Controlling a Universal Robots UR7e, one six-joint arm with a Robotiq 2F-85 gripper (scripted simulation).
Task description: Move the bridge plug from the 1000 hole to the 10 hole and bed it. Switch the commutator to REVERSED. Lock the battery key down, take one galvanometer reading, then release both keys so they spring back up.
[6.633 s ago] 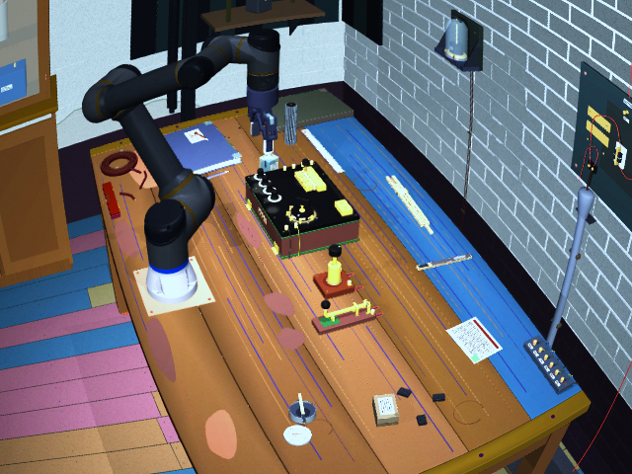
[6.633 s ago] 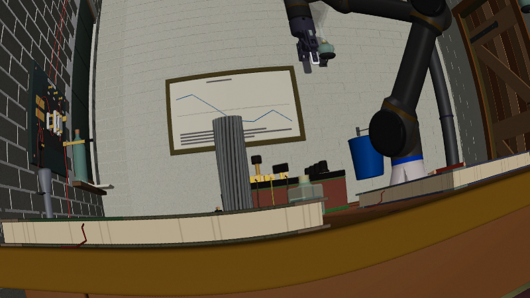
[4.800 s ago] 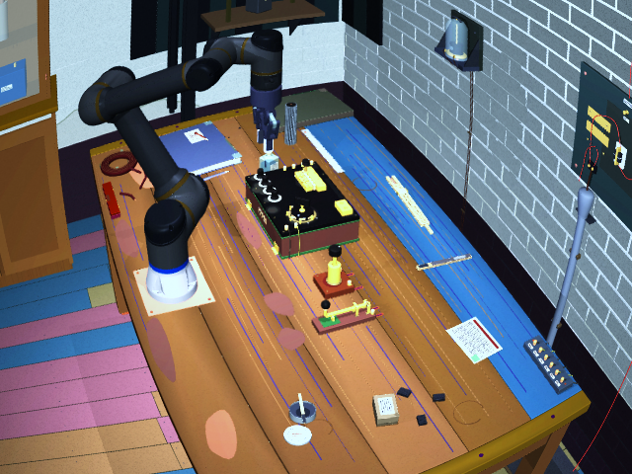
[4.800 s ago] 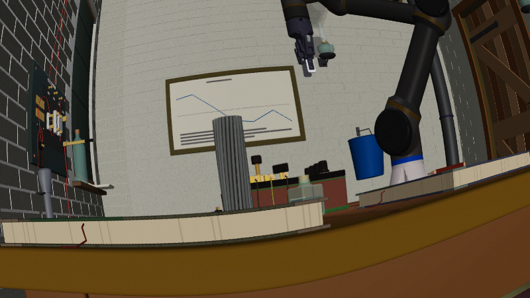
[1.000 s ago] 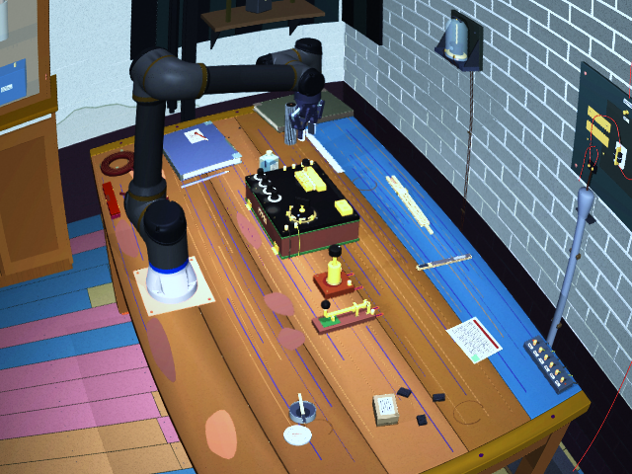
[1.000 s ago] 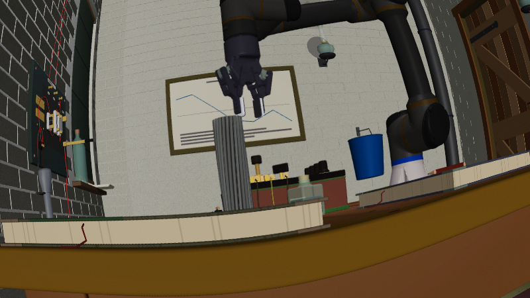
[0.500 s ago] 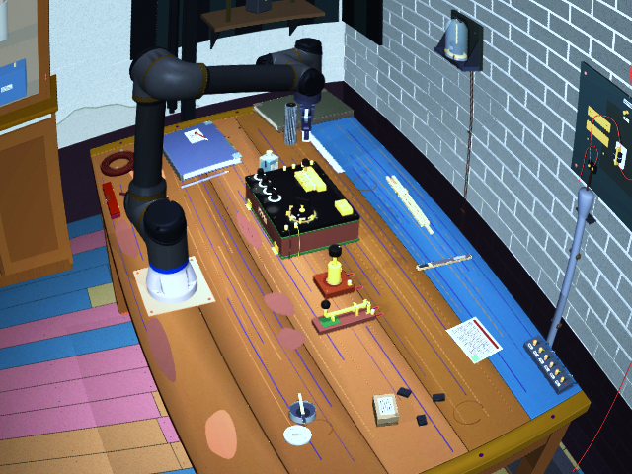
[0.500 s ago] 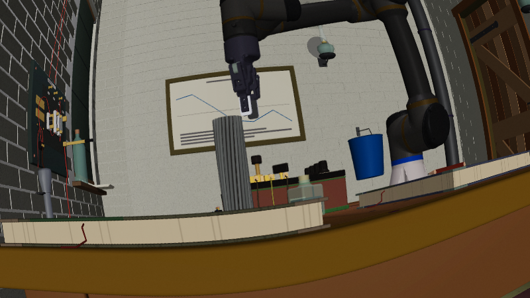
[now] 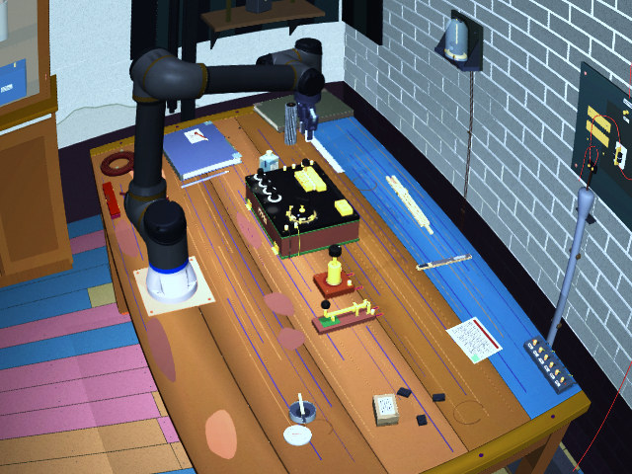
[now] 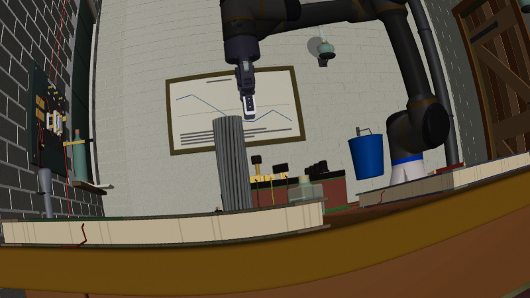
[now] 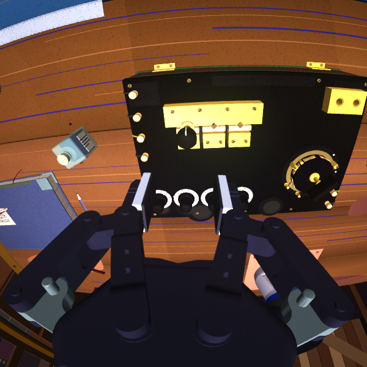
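Note:
At the middle of the bench sits the black-topped bridge box [image 9: 301, 206] [image 11: 244, 140]. A black plug [image 11: 187, 138] stands in the leftmost brass block of its plug row, beside two empty blocks, and the round brass-ringed commutator [image 11: 313, 176] [image 9: 301, 211] lies at the box's near corner. Two keys stand in front of the box: a yellow one with a black knob [image 9: 334, 273] on a red base, and a brass lever key [image 9: 347, 314]. My gripper [image 9: 309, 130] [image 10: 249, 111] [image 11: 183, 202] hangs high above the bench behind the box, open and holding nothing.
A ribbed grey cylinder [image 9: 291, 122] [image 10: 232, 163] stands upright right beside my gripper. A small glass bottle [image 9: 268, 160] [image 11: 73, 147] and a blue notebook [image 9: 200, 148] lie left of the box. A ruler [image 9: 408, 201] lies on the blue mat to the right.

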